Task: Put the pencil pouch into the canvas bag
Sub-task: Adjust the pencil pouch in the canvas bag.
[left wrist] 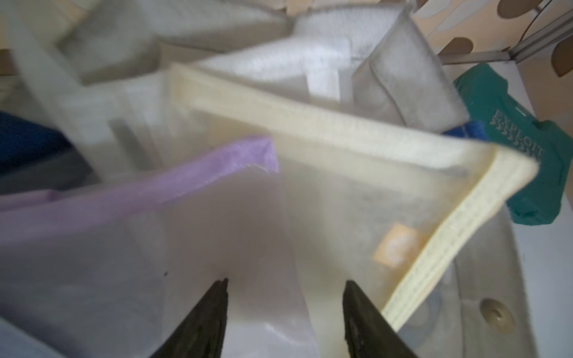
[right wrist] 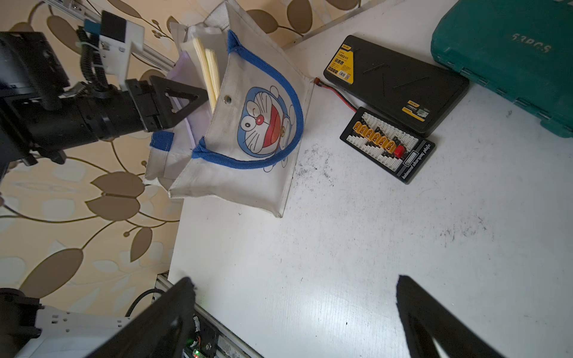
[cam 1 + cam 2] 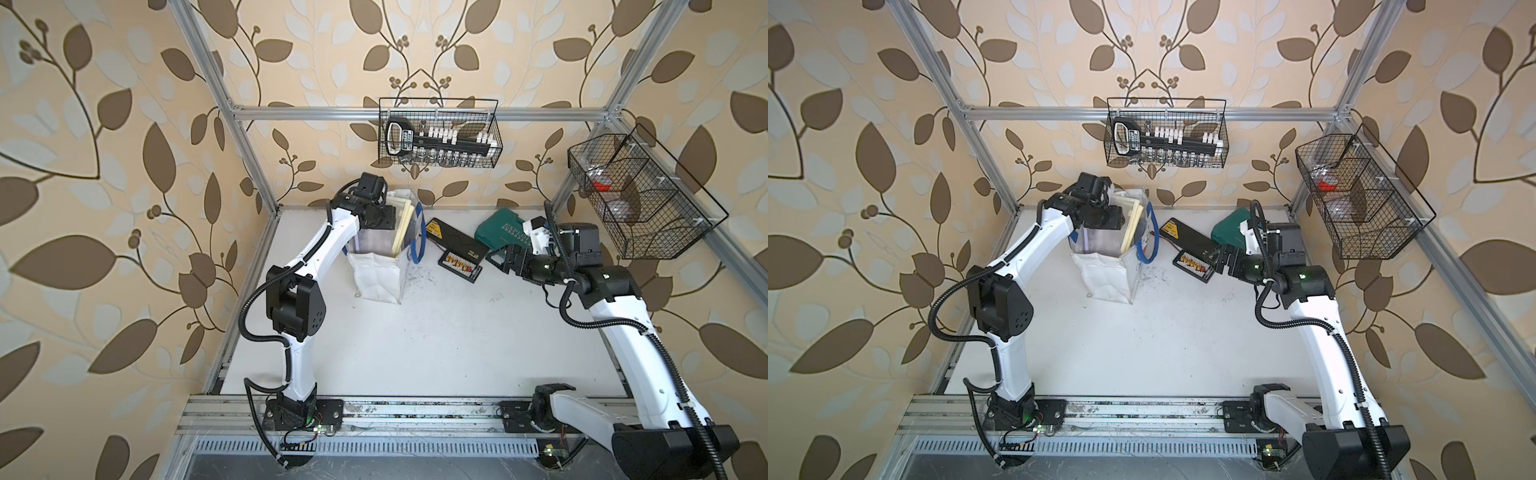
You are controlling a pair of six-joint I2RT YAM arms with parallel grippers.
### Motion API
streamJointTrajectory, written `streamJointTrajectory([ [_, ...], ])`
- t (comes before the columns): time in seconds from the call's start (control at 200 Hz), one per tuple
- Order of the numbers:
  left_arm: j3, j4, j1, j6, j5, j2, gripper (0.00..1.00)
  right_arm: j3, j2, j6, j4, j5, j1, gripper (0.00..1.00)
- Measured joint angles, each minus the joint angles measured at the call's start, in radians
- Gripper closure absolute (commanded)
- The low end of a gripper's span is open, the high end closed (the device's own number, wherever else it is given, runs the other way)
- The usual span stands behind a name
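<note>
While the left gripper (image 1: 286, 281) hangs at the mouth of the bag (image 2: 235, 189), its jaws stand partly apart and clamp nothing visible. Pencil pouch (image 1: 214, 161), purple-edged, stands inside the bag just past the fingertips, top edge up at the mouth. Whether a finger touches it can't be told; the wrist view is blurred. Yellow-edged pouch (image 1: 310, 122) sits beside it in the same bag. Right gripper (image 2: 294, 280) hovers wide open and empty over the table (image 2: 356, 241), well apart from the bag.
</note>
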Motion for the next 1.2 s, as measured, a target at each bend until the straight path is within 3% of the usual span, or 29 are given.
streamJointTrajectory([
  [0.24,-0.03,0.015,-0.012,0.006,-0.073,0.076,0.48,0.0,0.001,0.003,0.026,0.0,0.0,0.0],
  [0.705,-0.04,0.001,-0.013,0.034,-0.083,0.153,0.46,-0.036,0.005,0.003,0.076,0.003,0.0,0.0],
  [0.8,-0.034,-0.02,-0.013,0.036,-0.084,0.153,0.37,-0.05,0.005,0.003,0.082,0.004,0.0,0.0],
  [0.97,-0.018,-0.087,-0.013,0.04,-0.08,0.126,0.02,-0.058,0.004,0.002,0.082,0.029,0.0,0.0],
  [1.2,-0.058,-0.146,-0.066,0.035,-0.051,-0.114,0.01,-0.065,-0.016,0.003,0.088,0.122,0.0,0.0],
])
